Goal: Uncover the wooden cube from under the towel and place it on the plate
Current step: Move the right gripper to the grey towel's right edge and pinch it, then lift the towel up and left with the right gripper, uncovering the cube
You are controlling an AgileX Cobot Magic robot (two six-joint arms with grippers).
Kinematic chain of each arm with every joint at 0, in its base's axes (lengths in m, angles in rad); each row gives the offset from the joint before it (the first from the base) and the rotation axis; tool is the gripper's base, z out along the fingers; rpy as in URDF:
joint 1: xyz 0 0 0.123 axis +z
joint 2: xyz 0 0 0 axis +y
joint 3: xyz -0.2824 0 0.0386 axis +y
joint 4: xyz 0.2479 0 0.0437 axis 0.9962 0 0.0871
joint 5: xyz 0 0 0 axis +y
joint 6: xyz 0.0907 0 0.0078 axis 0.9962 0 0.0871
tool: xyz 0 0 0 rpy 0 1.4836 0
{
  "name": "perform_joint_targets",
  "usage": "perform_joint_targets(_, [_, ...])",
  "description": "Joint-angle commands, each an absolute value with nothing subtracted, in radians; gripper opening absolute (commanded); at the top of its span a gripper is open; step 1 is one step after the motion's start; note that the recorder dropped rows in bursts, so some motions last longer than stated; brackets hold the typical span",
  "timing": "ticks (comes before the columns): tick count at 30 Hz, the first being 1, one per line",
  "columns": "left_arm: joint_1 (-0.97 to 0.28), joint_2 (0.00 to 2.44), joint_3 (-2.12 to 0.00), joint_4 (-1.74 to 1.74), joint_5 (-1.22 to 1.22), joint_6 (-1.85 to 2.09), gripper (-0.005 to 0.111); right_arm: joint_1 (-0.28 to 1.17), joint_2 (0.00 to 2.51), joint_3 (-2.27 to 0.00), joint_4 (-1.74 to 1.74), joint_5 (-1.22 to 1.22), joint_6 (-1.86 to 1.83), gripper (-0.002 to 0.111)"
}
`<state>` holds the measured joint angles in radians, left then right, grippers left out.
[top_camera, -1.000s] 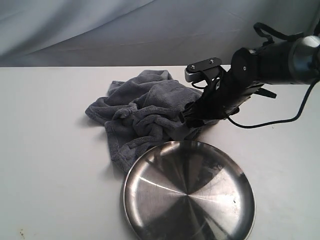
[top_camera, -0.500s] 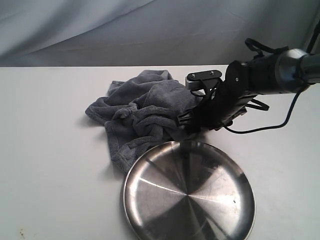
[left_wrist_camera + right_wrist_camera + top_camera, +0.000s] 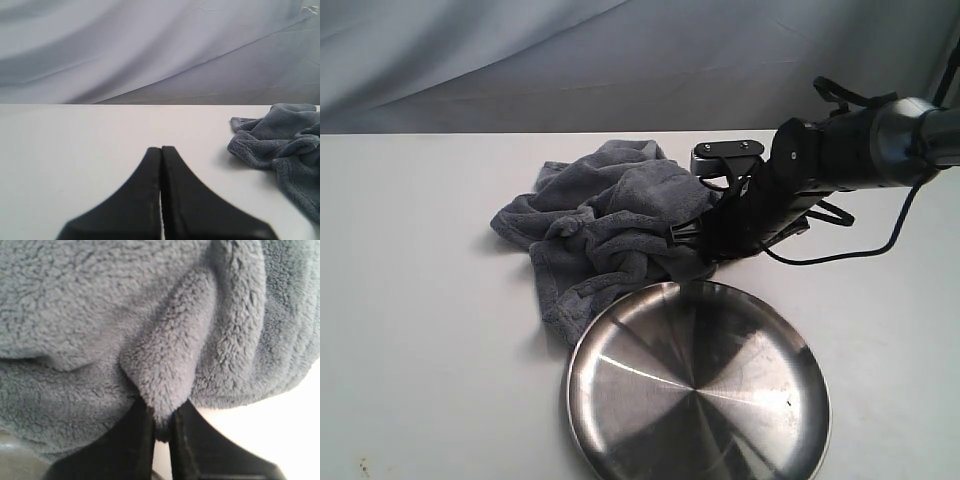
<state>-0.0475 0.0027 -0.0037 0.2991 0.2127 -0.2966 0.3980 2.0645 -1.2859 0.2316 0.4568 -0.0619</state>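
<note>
Three views, taken in turn. From the outside camera, a crumpled grey-blue towel (image 3: 605, 235) lies on the white table (image 3: 420, 300), at 11 o'clock from a round steel plate (image 3: 698, 390), with its near fold up against the plate's rim. The black right arm reaches in from 3 o'clock, and the right gripper (image 3: 685, 245) has its tips buried in the towel's 4 o'clock edge, just beyond the plate's 12 o'clock rim. The wooden cube is out of sight. The left wrist camera shows the left gripper (image 3: 161, 165) with its jaws pressed together on nothing, over bare table (image 3: 75, 140), the towel (image 3: 285, 135) off to one side and a pale draped backdrop (image 3: 150, 50) behind. The right wrist camera is filled with plush towel (image 3: 100, 305). Here the right gripper (image 3: 162, 432) is clamped on a raised fold of it, the pile bunched between the two black jaws.
</note>
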Motion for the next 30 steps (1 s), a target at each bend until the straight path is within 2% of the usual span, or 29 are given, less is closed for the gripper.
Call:
perform_joint_targets(1, [-0.044,0.0,0.0,0.302,0.207,-0.297,0.0,0.398,2.064,-1.293,0.236,0.464,-0.097,0.0])
perform_joint_targets(17, [-0.044,0.0,0.0,0.302,0.207,-0.295,0.0,0.398,1.943,-1.293,0.227,0.467,-0.106,0.0])
perform_joint_targets(30, [-0.044,0.0,0.0,0.302,0.207,-0.295,0.0,0.398,1.86,-1.293,0.255,0.445,-0.25,0.0])
